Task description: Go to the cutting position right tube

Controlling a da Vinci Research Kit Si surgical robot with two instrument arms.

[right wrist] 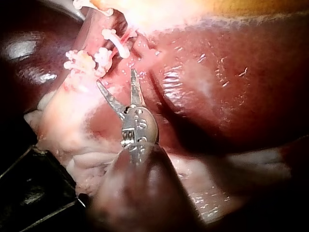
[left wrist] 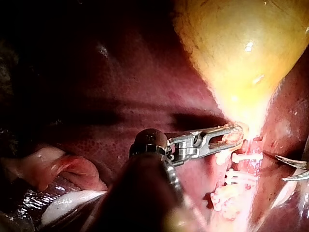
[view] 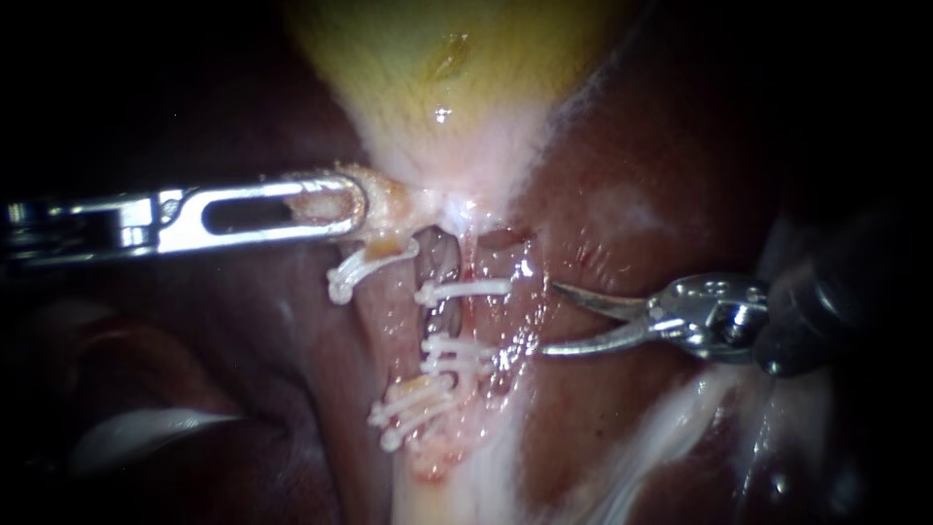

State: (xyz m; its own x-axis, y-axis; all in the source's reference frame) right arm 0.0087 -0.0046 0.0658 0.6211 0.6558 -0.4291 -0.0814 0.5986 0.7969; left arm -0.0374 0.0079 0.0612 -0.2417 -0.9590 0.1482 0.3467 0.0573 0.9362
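My left instrument comes in from the left, and its slotted jaws are shut on pale tissue at the neck of the yellow gallbladder. The right tube runs down below the neck, with a white clip across it above and two more clips below. My right instrument has curved blades that stand open, their tips just right of the tube at the level of the gap between the clips, not touching it. In the right wrist view the open blades point at the clips.
Left of the right tube, a clipped stub hangs under the left jaws and a second clipped stub lies lower. Dark red liver surrounds the field. White tissue lies at the lower left.
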